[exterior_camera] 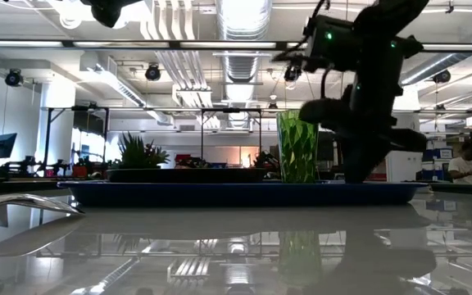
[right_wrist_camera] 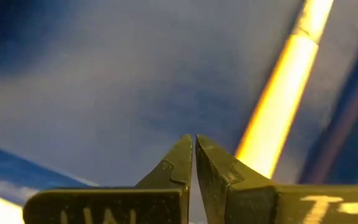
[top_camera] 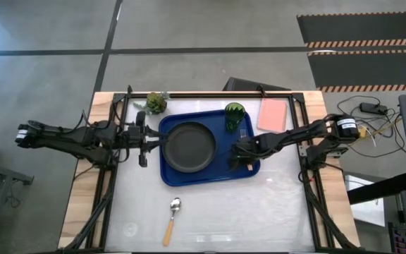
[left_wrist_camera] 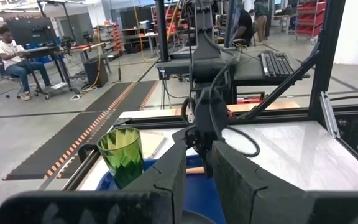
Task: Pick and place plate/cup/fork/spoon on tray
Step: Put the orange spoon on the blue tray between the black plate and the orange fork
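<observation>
A: What does the high view give that the others do not?

B: It gives the whole layout. The tray (top_camera: 170,174) lies in the middle of the table, with the plate (top_camera: 189,146) on its left half and the cup (top_camera: 234,115) in its corner at about 1 o'clock. The spoon (top_camera: 173,218) lies on the bare table at 6 o'clock from the tray, well apart from it. A small plant (top_camera: 155,103) stands at 11 o'clock and a pink rectangle (top_camera: 272,114) at 2 o'clock, both off the tray.

A: And the fork?

B: The right wrist view shows it: the orange handle of the fork (right_wrist_camera: 277,106) lies on the blue tray floor, just beside the fingertips of the right gripper (right_wrist_camera: 194,147). Those fingers are together with only a thin gap and hold nothing.

A: Where is this gripper on the table?

B: Low over the right part of the tray, at 3 o'clock from the plate. In the low view the right arm stands just to the right of the cup.

A: And the left one?

B: The left gripper (left_wrist_camera: 197,163) hovers at the tray's left edge, at 9 o'clock from the plate. Its wrist view shows the fingers nearly closed on nothing, and a person seated in the room behind.
</observation>
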You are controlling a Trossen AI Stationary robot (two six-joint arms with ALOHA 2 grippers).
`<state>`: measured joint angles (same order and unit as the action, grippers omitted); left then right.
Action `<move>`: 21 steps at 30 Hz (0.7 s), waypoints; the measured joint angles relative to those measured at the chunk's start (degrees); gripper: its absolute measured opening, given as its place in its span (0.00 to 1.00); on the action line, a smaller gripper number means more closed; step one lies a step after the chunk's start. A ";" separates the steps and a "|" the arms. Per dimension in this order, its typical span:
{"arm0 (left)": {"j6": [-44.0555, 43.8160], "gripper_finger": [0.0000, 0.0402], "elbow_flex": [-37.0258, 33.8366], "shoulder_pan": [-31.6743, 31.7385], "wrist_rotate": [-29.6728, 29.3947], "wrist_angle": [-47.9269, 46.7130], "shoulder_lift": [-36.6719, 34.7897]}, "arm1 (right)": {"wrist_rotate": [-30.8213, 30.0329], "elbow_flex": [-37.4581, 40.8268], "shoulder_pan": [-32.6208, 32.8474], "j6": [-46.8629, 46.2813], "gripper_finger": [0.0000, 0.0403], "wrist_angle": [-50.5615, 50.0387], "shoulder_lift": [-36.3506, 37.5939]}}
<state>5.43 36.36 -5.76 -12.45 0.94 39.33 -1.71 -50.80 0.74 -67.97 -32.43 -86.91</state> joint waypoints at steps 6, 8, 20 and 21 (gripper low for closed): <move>-0.44 0.15 -0.04 0.00 0.00 -0.11 0.00 | -5.61 -6.10 5.01 4.11 0.03 0.59 0.22; -1.64 0.15 -0.05 -0.04 0.13 -0.47 0.00 | -8.31 -7.56 7.79 6.80 0.03 1.55 0.25; -22.61 0.15 0.85 -9.03 4.03 -11.35 9.36 | -17.73 -6.65 27.75 28.93 0.03 15.25 -0.22; -26.62 0.15 1.58 -9.81 4.19 -13.27 10.60 | -19.25 -6.65 28.88 30.01 0.03 15.20 -0.16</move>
<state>-21.19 37.94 -15.57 -8.26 -12.33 49.93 -20.95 -57.45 29.62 -37.97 -17.23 -87.07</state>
